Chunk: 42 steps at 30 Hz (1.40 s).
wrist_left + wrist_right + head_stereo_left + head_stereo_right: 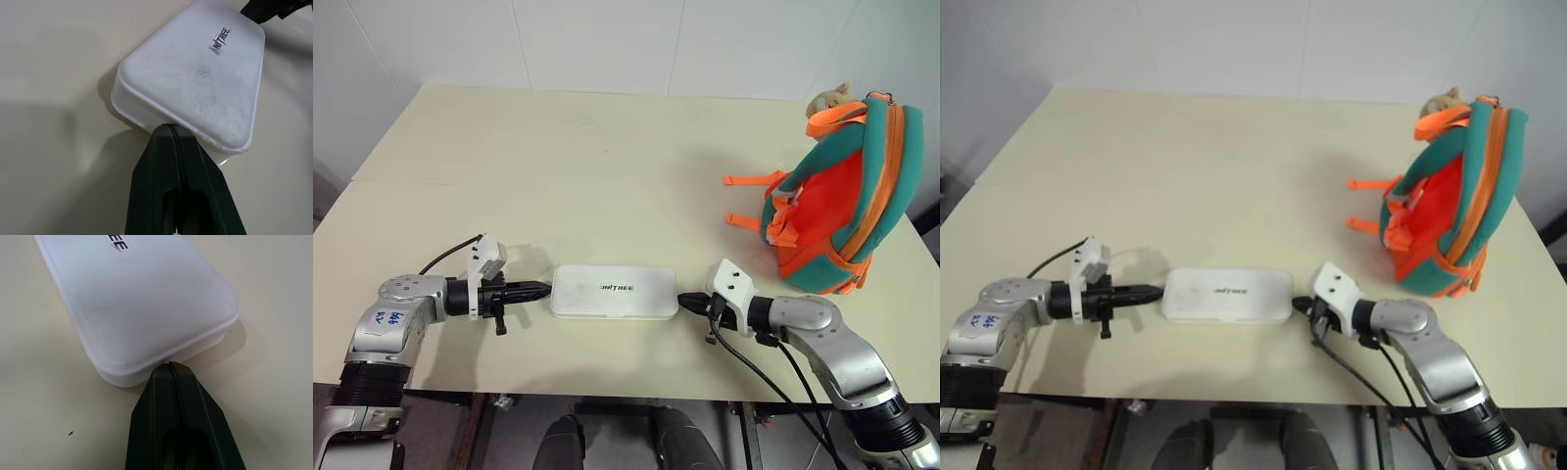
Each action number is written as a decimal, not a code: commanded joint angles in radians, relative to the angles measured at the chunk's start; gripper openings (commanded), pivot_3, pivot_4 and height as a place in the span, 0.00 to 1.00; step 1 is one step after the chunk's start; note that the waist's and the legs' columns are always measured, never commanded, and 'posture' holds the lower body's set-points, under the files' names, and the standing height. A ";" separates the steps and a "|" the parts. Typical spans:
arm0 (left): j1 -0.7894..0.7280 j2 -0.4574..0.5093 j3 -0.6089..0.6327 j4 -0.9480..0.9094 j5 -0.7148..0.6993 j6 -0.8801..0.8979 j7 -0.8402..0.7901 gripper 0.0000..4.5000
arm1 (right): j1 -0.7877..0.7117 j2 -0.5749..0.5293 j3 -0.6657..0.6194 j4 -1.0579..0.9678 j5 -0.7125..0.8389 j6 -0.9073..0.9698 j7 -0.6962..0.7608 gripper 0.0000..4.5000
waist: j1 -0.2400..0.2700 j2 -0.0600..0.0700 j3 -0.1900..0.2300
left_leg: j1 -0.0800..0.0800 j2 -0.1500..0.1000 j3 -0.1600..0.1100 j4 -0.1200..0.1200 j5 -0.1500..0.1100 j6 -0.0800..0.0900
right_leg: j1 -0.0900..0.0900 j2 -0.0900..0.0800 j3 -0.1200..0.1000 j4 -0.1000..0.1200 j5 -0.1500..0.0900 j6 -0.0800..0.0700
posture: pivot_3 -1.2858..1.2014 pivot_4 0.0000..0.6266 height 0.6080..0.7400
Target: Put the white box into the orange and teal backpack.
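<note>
Cream desk [607, 166], white wall behind. Box [614, 292] lies flat near front edge, w/ left tool [540, 289] & right tool [685, 302] both pressed together, tips touching opposite short ends. Backpack [837, 201] stands upright far right, well apart.

We noted a flat white plastic box [614, 292] on the cream table [558, 166], closed left gripper [544, 288] and right gripper [682, 301] at its ends; orange-teal padded backpack [842, 191] stood well apart.
</note>
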 commanded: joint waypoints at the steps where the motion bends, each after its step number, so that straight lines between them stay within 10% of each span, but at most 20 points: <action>1: -0.016 -0.006 -0.012 -0.014 0.010 -0.020 0.001 0.00 | 0.002 -0.004 0.001 -0.044 0.024 -0.006 0.019 0.01 | 0.000 0.000 0.000 | 0.000 0.000 0.000 0.000 0.000 0.000 | 0.000 0.000 0.000 0.000 0.000 0.000 | 0.52 0.24 1.00; 8: -0.001 0.059 0.003 -0.013 0.066 0.064 0.084 0.00 | 0.021 -0.067 -0.056 -0.023 0.027 -0.013 0.034 0.01 | 0.000 0.000 0.000 | 0.000 0.000 0.000 0.000 0.000 0.000 | 0.000 0.000 0.000 0.000 0.000 0.000 | 0.52 0.24 1.00; 12: 0.002 0.084 0.031 -0.007 0.075 0.069 0.117 0.20 | 0.030 -0.096 -0.095 -0.016 0.047 -0.043 0.061 0.00 | -0.001 0.000 0.000 | 0.000 0.000 0.000 0.000 0.000 0.000 | 0.000 0.000 0.000 0.000 0.000 0.000 | 0.52 0.24 1.00; 24: -0.113 0.105 0.115 0.070 -0.021 0.209 0.119 1.00 | -0.019 -0.129 -0.122 0.049 0.016 -0.090 0.059 0.81 | -0.001 0.000 0.000 | -0.001 0.000 0.000 0.000 0.000 0.000 | 0.000 0.000 0.000 0.000 0.000 0.000 | 0.52 0.24 1.00; 27: -0.138 0.089 0.140 0.069 -0.069 0.266 0.121 1.00 | -0.039 -0.108 -0.101 0.078 -0.009 -0.118 0.039 0.99 | -0.001 0.000 0.000 | 0.000 0.000 0.000 -0.001 0.000 0.000 | 0.000 0.000 0.000 0.000 0.000 0.001 | 0.52 0.24 1.00; 42: -0.140 0.114 0.098 0.134 -0.180 0.582 0.041 1.00 | -0.054 -0.049 -0.017 0.170 -0.128 -0.252 -0.009 0.99 | -0.005 0.000 0.000 | 0.000 0.000 0.000 0.000 0.000 0.000 | -0.001 0.000 0.000 0.001 0.000 0.001 | 0.52 0.24 1.00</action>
